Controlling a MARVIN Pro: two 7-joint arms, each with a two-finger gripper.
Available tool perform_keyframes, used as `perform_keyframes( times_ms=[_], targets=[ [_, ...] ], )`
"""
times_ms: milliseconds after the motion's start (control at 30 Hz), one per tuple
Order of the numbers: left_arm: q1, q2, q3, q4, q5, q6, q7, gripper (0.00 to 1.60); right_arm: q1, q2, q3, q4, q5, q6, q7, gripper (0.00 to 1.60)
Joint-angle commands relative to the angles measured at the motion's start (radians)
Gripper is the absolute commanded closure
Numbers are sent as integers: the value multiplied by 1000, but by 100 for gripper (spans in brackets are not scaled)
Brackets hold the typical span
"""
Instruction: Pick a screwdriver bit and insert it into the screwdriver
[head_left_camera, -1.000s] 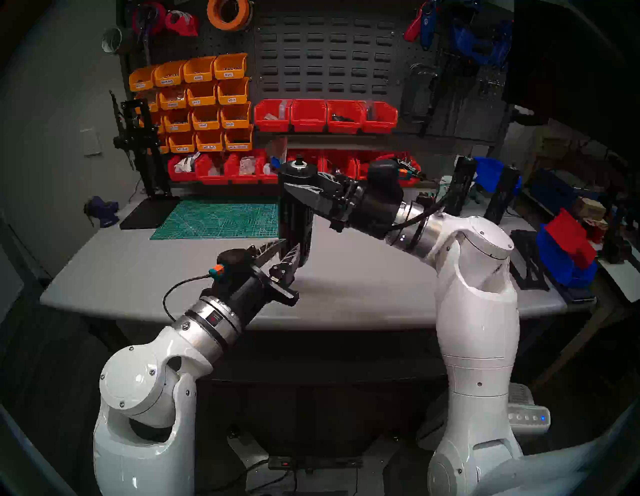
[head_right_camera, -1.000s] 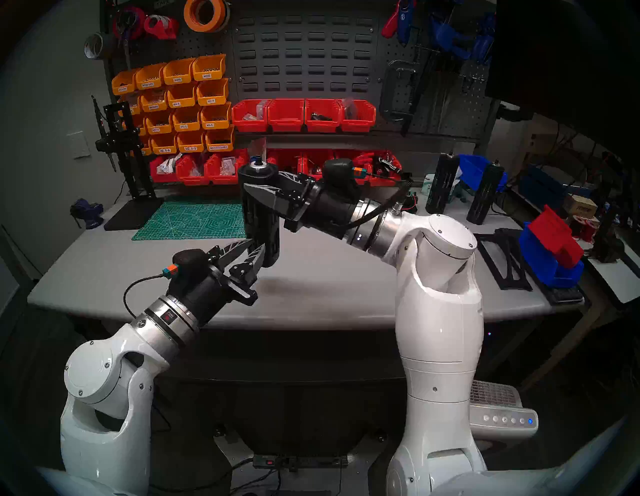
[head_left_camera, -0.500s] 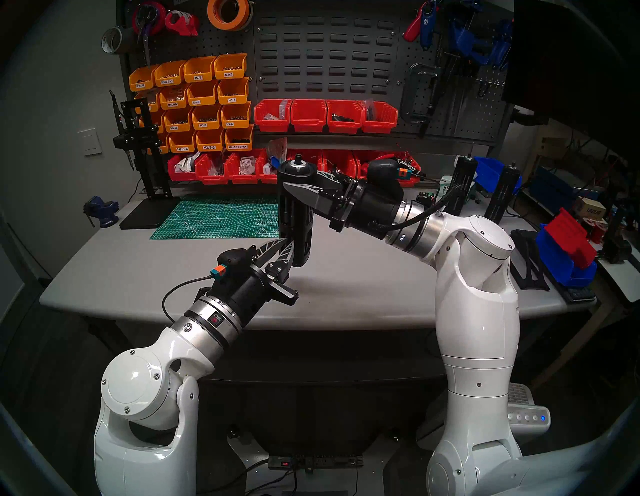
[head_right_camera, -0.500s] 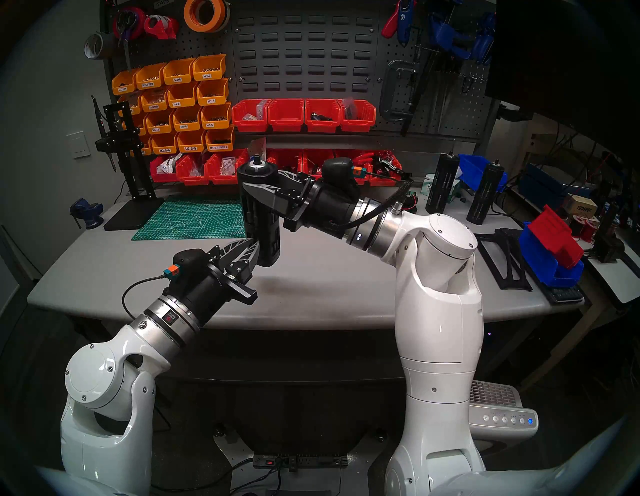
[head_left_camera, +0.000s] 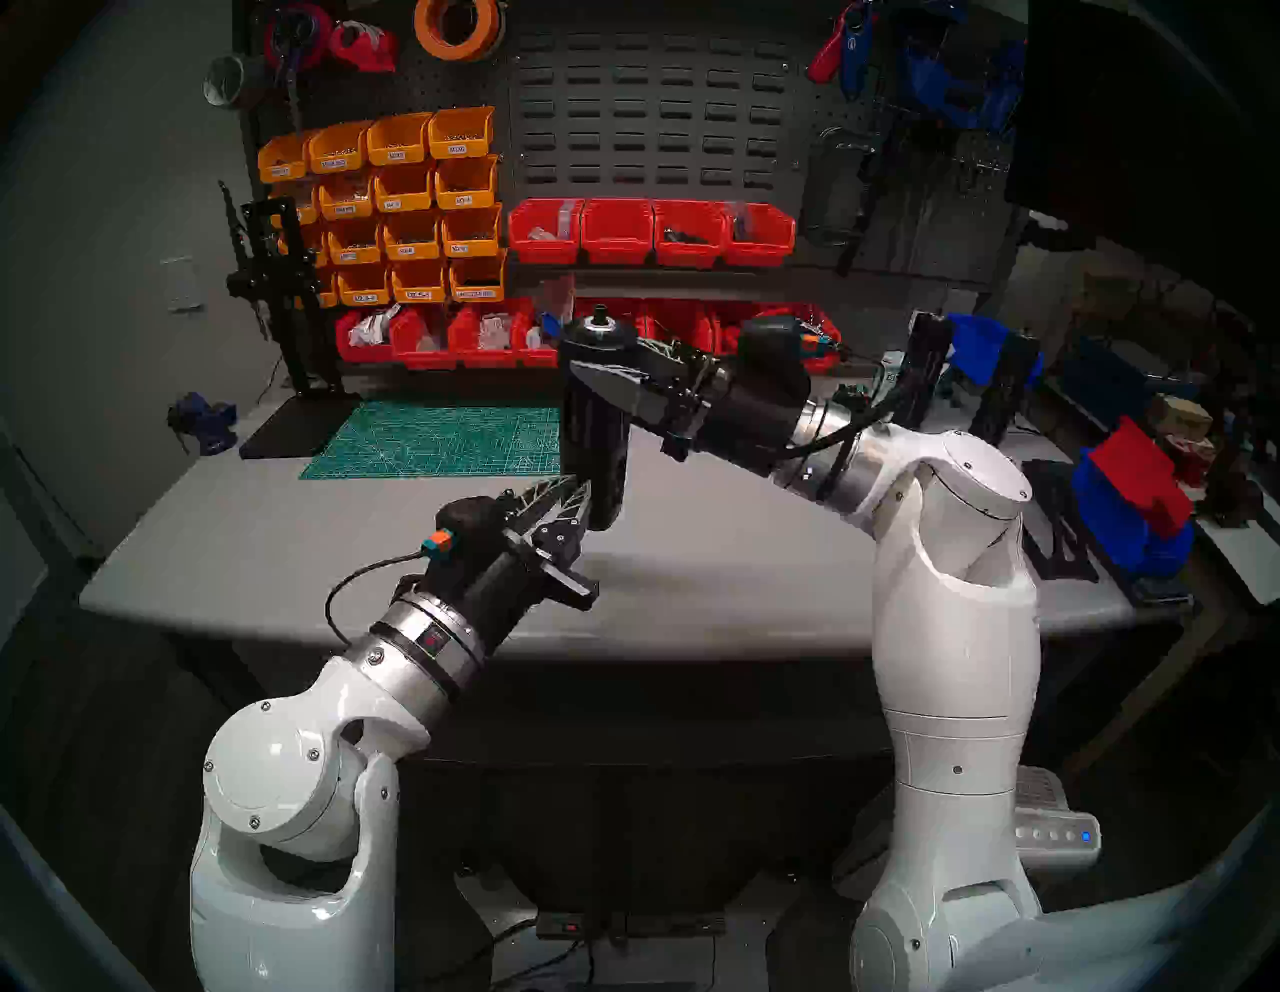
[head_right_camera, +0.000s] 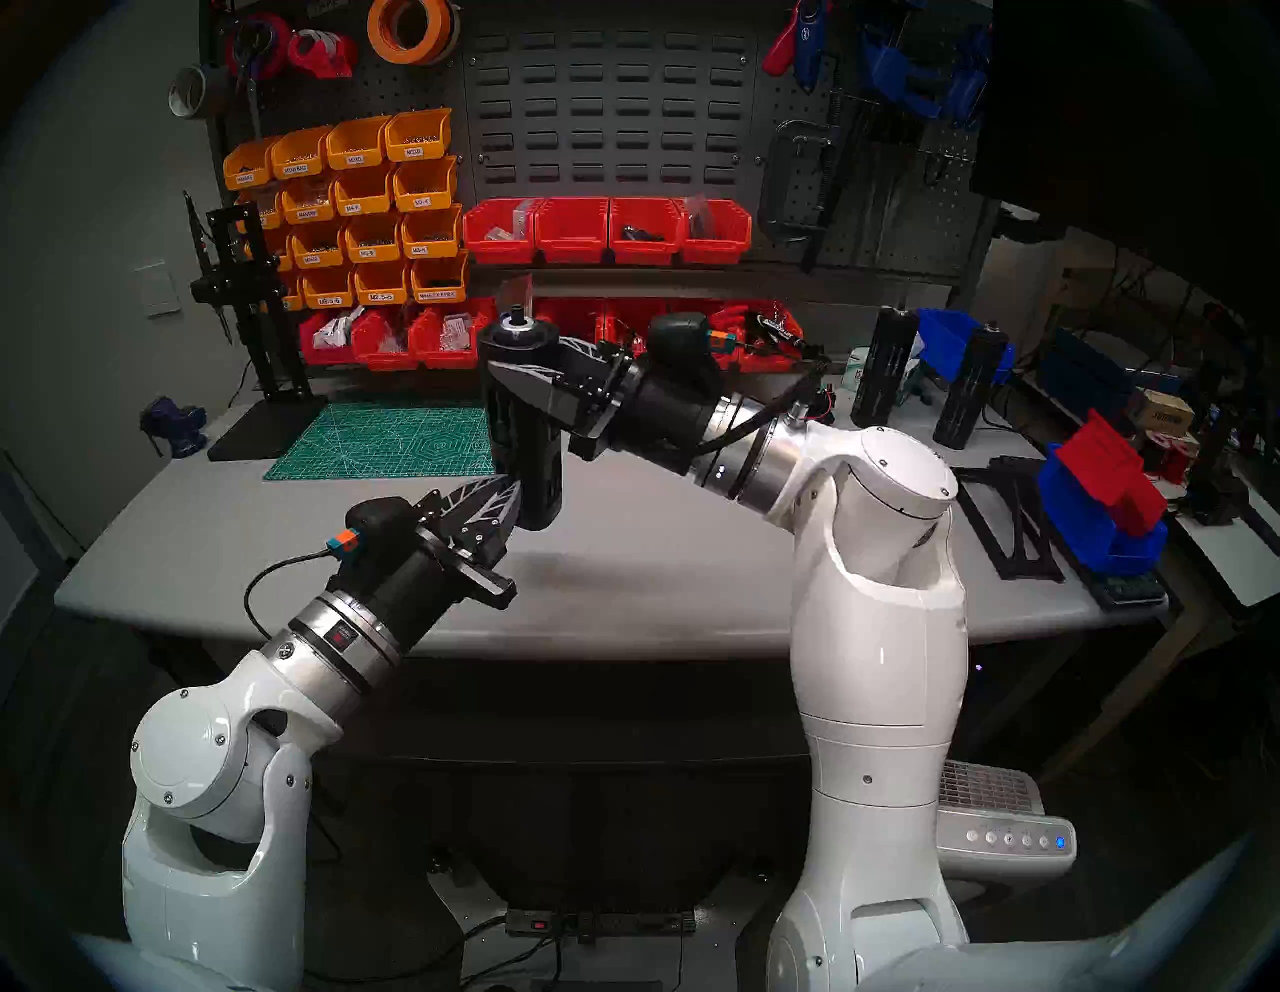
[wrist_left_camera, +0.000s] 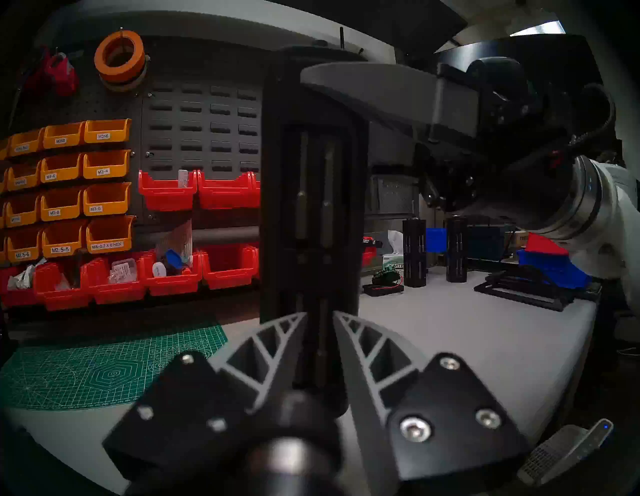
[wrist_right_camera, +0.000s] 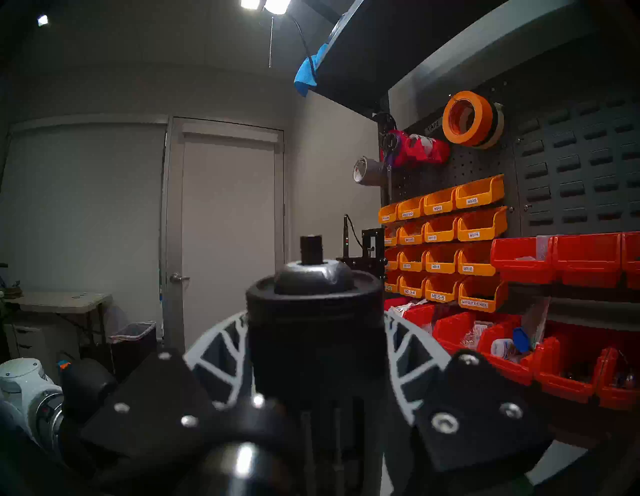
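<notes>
Black screwdriver (head_left_camera: 594, 422) pinched in right pincer (head_left_camera: 601, 377); left pincer (wrist_left_camera: 320, 341) closing around one bit (wrist_left_camera: 322, 343).

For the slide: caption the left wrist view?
Left claw closing around a bit in the screwdriver held by right claw.

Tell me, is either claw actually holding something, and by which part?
The right gripper clamps the screwdriver near its top. The left gripper, at its lower slot, does not grip a bit yet.

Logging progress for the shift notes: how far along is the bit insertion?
Done: right gripper holds the screwdriver upright above the table. In hand: left gripper closing around a screwdriver bit in its lower slot. Left: pull it out, insert it on top.
</notes>
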Motion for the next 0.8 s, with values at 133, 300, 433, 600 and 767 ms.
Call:
perform_keyframes(
  times_ms=[133,300,433,600,767],
  targets=[
    [-14,-1,-8,-24,-17,-19,-15,82,41,-20,6,-35,11,-14,-2,160],
    [-15,-3,-10,-21,-20,-25,-20,78,38,-23,1,-39,12,-9,5,160],
    [-13,-5,-11,-23,-16,-25,-20,79,36,-27,-4,-41,12,-6,11,160],
    [-13,-8,-12,-23,-18,-23,-23,78,35,-29,-6,-40,9,-6,15,160],
    [-16,-10,-14,-21,-20,-20,-29,80,36,-32,-7,-38,7,-5,20,160]
  ],
)
